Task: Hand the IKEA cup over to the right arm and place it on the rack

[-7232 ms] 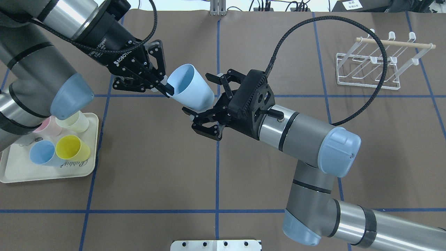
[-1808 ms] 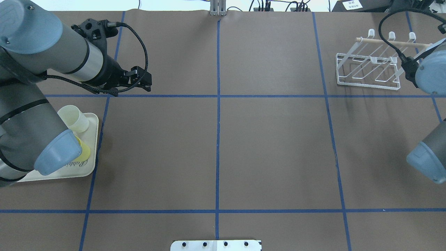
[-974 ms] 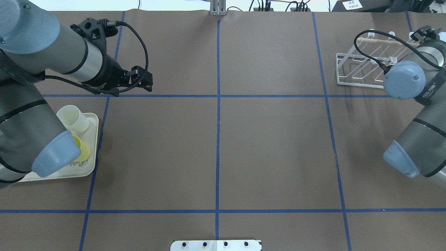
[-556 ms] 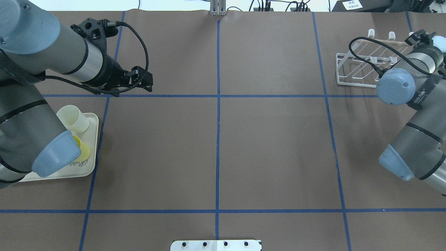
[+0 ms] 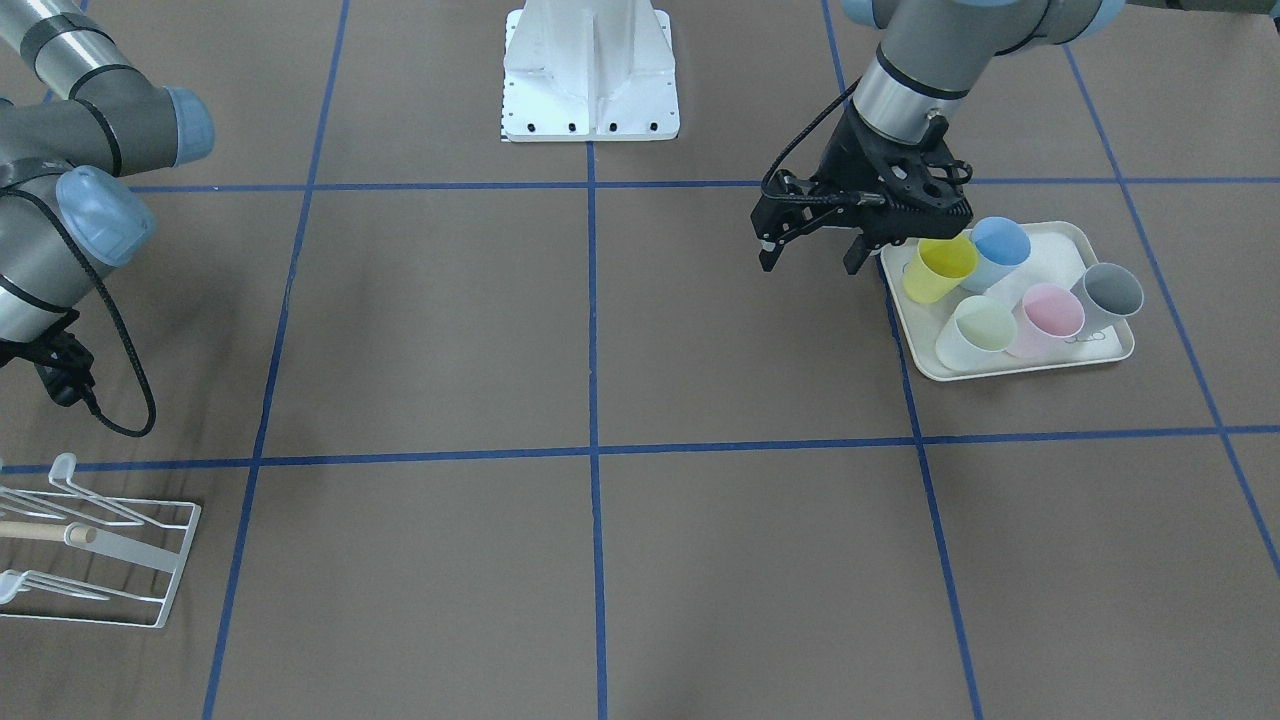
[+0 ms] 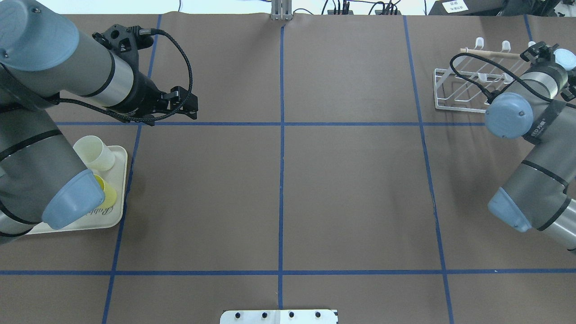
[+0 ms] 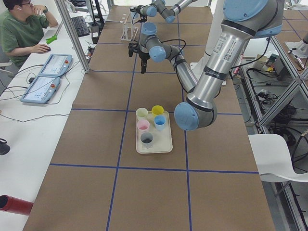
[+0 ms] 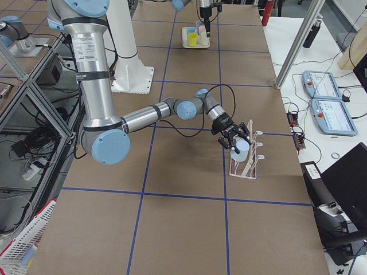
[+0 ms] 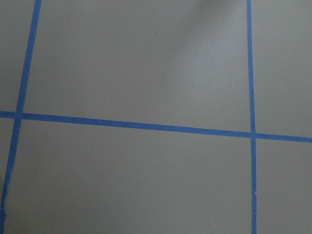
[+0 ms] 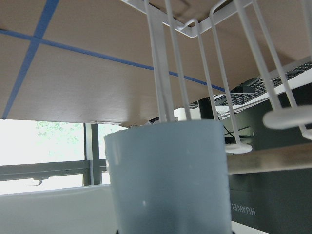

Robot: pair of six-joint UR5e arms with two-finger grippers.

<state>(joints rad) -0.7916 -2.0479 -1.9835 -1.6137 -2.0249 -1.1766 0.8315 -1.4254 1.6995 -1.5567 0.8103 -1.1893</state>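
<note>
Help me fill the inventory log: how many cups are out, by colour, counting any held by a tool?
Blue: 2, a blue cup on the tray and a light-blue cup in the right tool at the rack
Yellow cup: 1
Cream cup: 1
Pink cup: 1
Grey cup: 1
Total: 6 cups

light-blue cup (image 10: pixel 168 175), white rack (image 6: pixel 463 90), brown table (image 6: pixel 351 189)

Light-blue cup (image 8: pixel 241 150) gripped by right arm (image 8: pixel 189 107), at prongs of white wire rack (image 8: pixel 246 169).
</note>
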